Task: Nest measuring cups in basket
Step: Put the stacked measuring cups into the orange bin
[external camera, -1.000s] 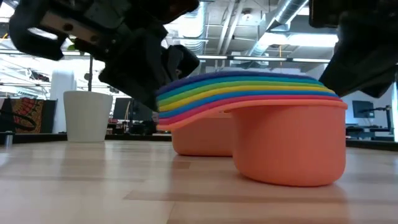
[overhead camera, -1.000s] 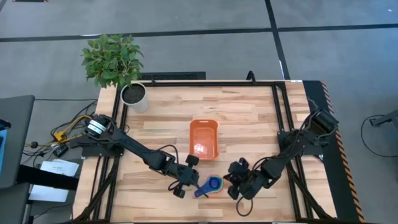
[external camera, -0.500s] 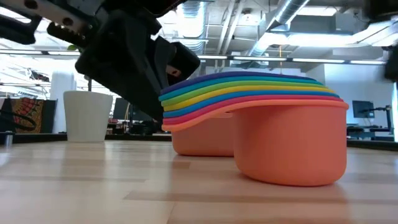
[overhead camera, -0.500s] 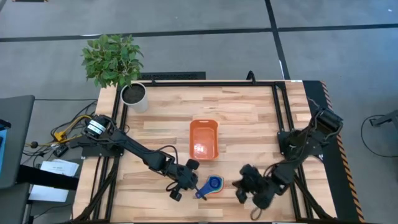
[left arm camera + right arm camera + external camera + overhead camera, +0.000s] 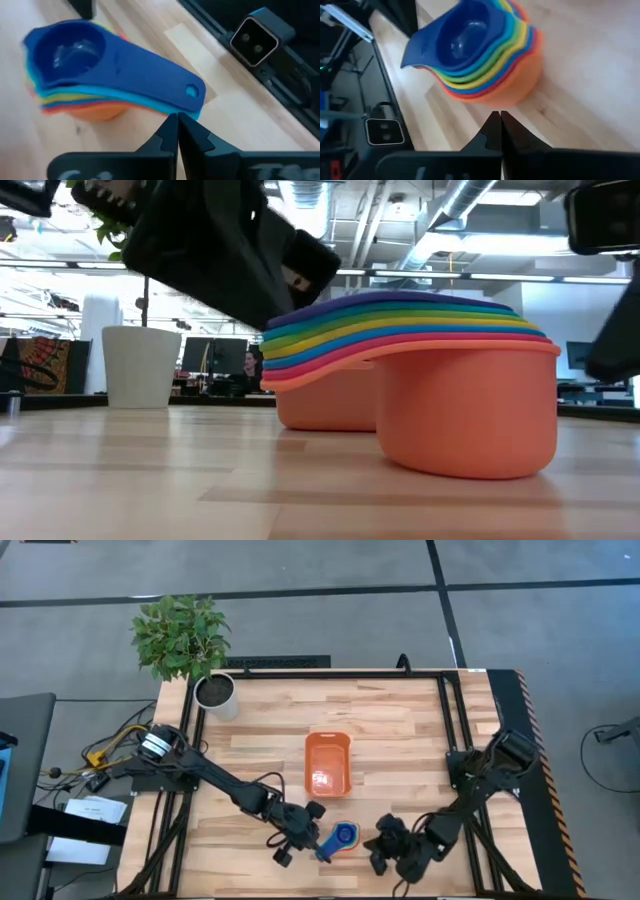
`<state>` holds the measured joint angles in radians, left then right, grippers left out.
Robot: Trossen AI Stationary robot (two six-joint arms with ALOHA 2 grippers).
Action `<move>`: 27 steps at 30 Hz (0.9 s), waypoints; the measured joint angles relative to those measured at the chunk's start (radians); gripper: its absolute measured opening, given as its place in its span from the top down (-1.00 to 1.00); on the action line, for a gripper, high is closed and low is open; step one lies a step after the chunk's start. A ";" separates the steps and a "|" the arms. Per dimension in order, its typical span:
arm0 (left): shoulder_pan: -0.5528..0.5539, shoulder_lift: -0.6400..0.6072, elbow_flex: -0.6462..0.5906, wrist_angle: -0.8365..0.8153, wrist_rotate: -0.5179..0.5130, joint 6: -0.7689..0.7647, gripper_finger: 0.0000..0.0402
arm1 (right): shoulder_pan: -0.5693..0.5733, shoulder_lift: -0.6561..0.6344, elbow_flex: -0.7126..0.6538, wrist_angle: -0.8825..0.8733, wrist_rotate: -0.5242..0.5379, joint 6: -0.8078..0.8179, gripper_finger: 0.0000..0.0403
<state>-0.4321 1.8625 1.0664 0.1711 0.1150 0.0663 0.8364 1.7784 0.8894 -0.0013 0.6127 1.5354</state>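
Note:
The measuring cups (image 5: 345,837) stand nested in one stack on the table near its near edge, dark blue on top and orange at the bottom (image 5: 465,415). Their handles (image 5: 300,345) fan out toward the left arm. The orange basket (image 5: 328,762) sits on the table beyond the stack, with no cup in it. My left gripper (image 5: 312,840) is shut, its tips right at the handles' free end (image 5: 192,92). My right gripper (image 5: 385,845) is shut and stands a short way off the stack's right side; in the right wrist view the stack (image 5: 480,55) lies ahead of its fingers (image 5: 492,132). My left gripper's shut fingertips (image 5: 172,125) sit against the lower edge of the top blue handle's free end (image 5: 185,107), coming slanted down from the table's left. Whether they touch it, I cannot tell. The stack rests on the table by its bottom cup.
A white plant pot (image 5: 217,695) stands at the far left corner. The black frame rail (image 5: 280,85) runs along the near edge close to the stack. Bare wood lies between the stack and the basket and across the far half of the table.
My right gripper drew back from the stack toward the right and near edge, then came part of the way back. My left gripper edged closer to the handles' end and rose a little in the low view. The stack stays on the table.

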 joint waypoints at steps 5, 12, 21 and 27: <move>0.002 0.037 0.008 0.037 0.028 -0.025 1.00 | -0.029 0.010 -0.001 0.048 -0.015 -0.067 0.92; 0.007 0.077 0.053 0.038 0.044 -0.017 1.00 | -0.069 0.008 0.000 -0.016 -0.009 -0.078 0.95; 0.020 0.078 0.057 0.094 0.029 0.020 1.00 | -0.120 0.008 -0.001 -0.052 -0.009 -0.154 0.88; 0.038 0.078 0.057 0.139 0.029 0.019 1.00 | -0.155 0.008 -0.001 -0.045 -0.020 -0.212 0.90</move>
<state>-0.3937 1.9400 1.1236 0.3097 0.1436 0.0853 0.6811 1.7863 0.8886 -0.0463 0.5932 1.3237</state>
